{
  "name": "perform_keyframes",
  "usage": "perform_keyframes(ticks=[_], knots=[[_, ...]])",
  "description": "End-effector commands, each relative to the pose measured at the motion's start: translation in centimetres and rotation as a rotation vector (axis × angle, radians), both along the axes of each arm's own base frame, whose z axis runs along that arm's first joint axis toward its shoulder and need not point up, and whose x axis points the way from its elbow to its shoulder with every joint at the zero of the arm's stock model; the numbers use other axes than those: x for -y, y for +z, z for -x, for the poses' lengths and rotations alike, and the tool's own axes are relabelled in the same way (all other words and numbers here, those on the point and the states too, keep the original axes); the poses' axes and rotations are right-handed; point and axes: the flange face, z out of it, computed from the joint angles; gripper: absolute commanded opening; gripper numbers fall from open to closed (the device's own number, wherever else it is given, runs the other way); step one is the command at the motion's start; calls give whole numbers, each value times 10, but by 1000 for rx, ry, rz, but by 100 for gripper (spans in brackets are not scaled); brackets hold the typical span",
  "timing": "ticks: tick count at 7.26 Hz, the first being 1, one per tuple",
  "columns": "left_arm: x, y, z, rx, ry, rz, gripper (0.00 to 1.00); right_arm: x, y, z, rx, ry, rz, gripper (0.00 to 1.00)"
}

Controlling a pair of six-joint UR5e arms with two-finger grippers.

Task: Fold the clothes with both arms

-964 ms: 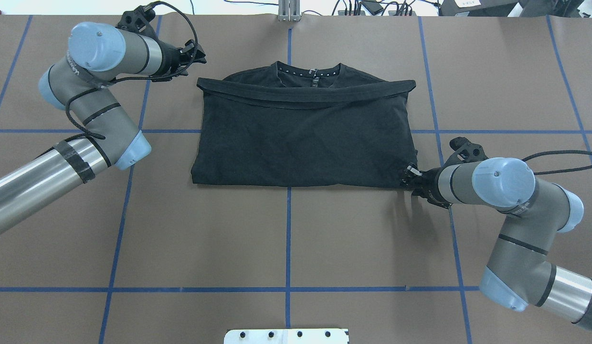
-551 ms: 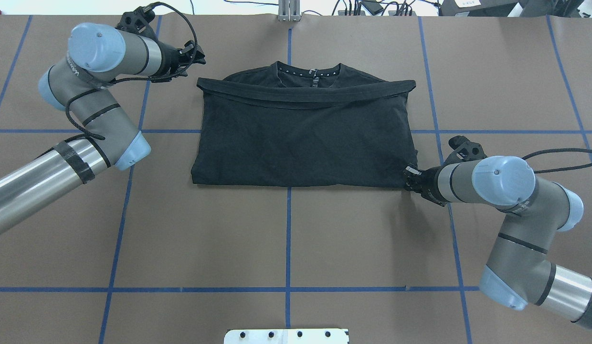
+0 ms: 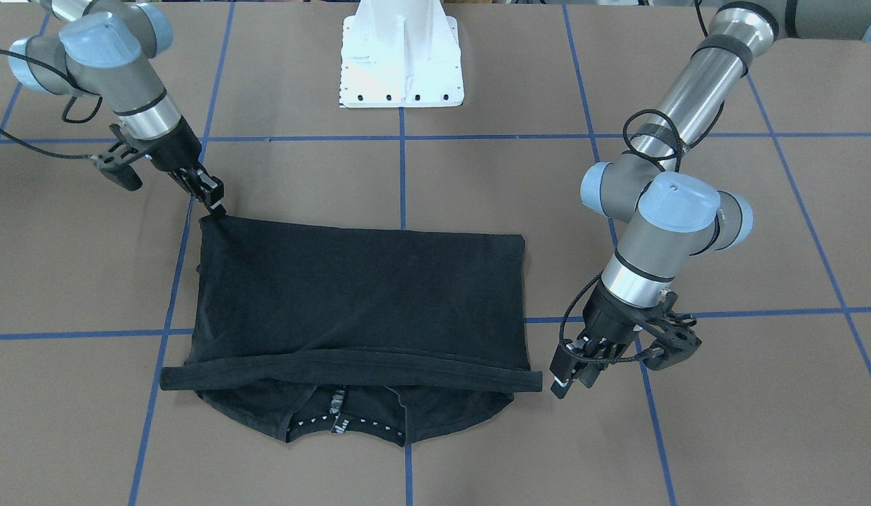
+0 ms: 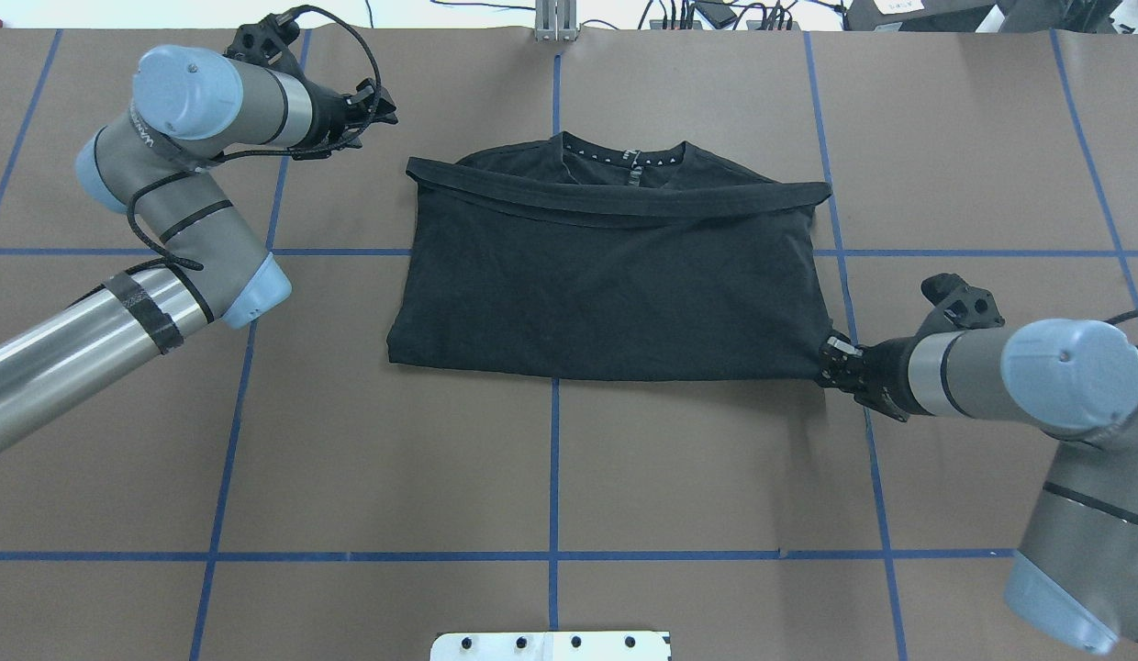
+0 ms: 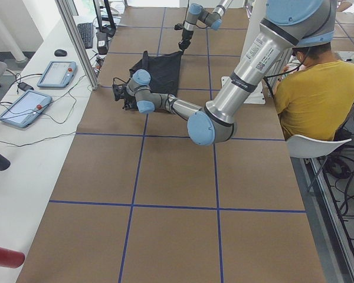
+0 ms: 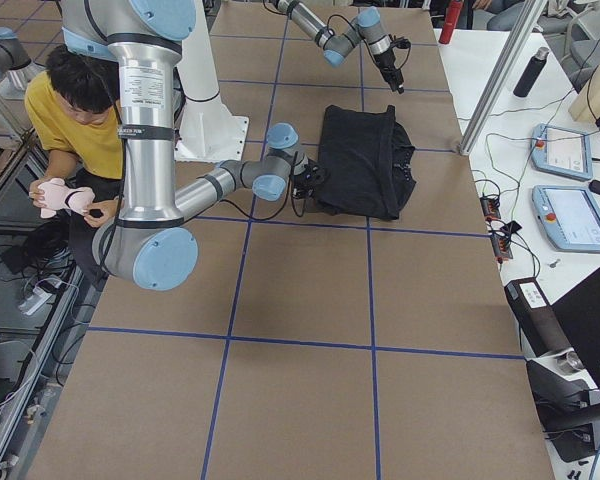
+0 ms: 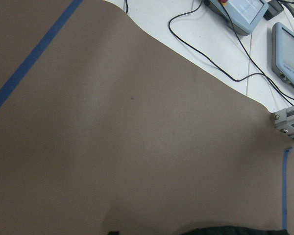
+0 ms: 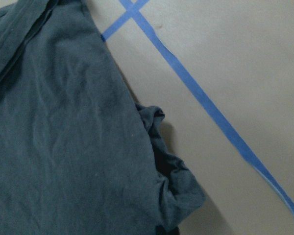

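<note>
The black T-shirt (image 4: pixel 606 275) lies folded in half on the brown table, its hem turned up to just under the patterned neck tape (image 4: pixel 629 152); the logo print is hidden. My right gripper (image 4: pixel 831 358) is shut on the shirt's near right corner. The right wrist view shows that corner bunched (image 8: pixel 174 193). In the front-facing view the right gripper (image 3: pixel 214 204) is at the shirt's (image 3: pixel 358 288) upper left corner. My left gripper (image 4: pixel 384 103) is open and empty, just clear of the shirt's far left corner; it also shows in the front-facing view (image 3: pixel 569 378).
Blue tape lines (image 4: pixel 554 477) grid the table. The white pedestal base (image 3: pixel 400 63) stands at the robot's side. A metal post (image 4: pixel 555 23) stands at the far edge. Control tablets (image 5: pixel 56 73) and cables lie on the white bench. A person in yellow (image 5: pixel 318 88) sits beside the base.
My right gripper has moved to the right and slightly nearer, dragging the whole shirt to the right with it. The left arm has not moved.
</note>
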Motion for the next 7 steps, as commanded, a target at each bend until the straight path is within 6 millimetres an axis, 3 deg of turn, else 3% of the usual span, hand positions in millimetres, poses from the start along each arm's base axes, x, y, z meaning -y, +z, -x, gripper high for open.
perform_keyframes(ticks=[1, 3, 4, 5, 6, 7], knots=[[-2, -11, 3, -18, 1, -11, 67, -79, -26, 19, 68, -106, 90, 0], [-11, -26, 9, -42, 8, -35, 67, -168, -72, 44, 152, -302, 128, 0], [-24, -30, 18, -64, 29, -46, 67, -200, -90, 47, 186, -361, 164, 0], [-45, -29, 29, -88, 72, -51, 67, -227, -94, 54, 191, -419, 168, 53], [-60, -23, 41, -95, 79, -56, 67, -232, -90, 56, 180, -425, 166, 100], [-72, -21, 46, -103, 87, -25, 68, -224, -93, 52, 189, -406, 163, 100]])
